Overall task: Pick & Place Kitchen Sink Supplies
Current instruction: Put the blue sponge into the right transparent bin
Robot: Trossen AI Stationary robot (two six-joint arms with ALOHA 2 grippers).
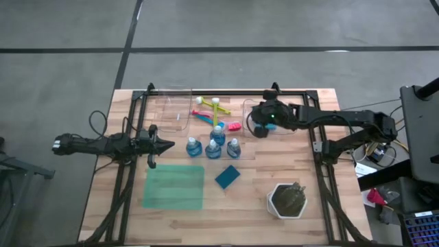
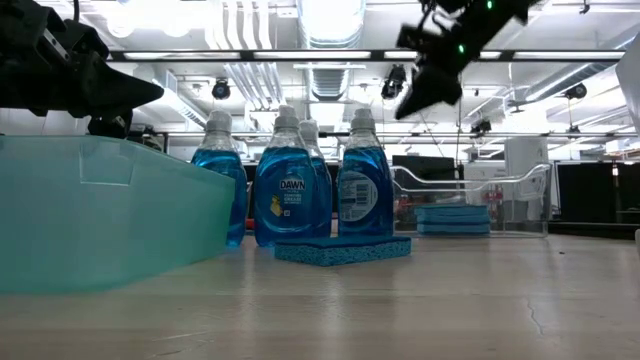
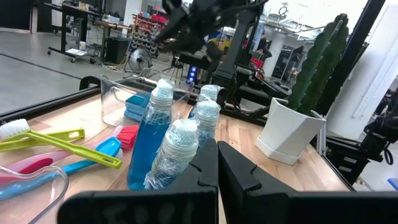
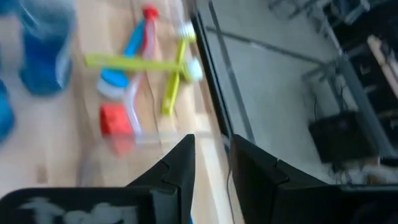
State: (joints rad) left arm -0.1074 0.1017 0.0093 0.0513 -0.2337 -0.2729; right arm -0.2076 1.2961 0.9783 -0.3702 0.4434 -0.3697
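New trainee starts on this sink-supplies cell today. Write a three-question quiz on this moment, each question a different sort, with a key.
1. True or false: a blue rectangular sponge lies in the translucent green bin.
2. How many small clear bottles of blue liquid with white caps stand on the wooden table?
3. The right gripper hovers over: A) the white hexagonal pot with a dark plant; B) the clear plastic bin holding a second blue sponge; C) the green bin.

Key: 1 false, it lies on bare wood beside the bin. 2 four. 3 B.
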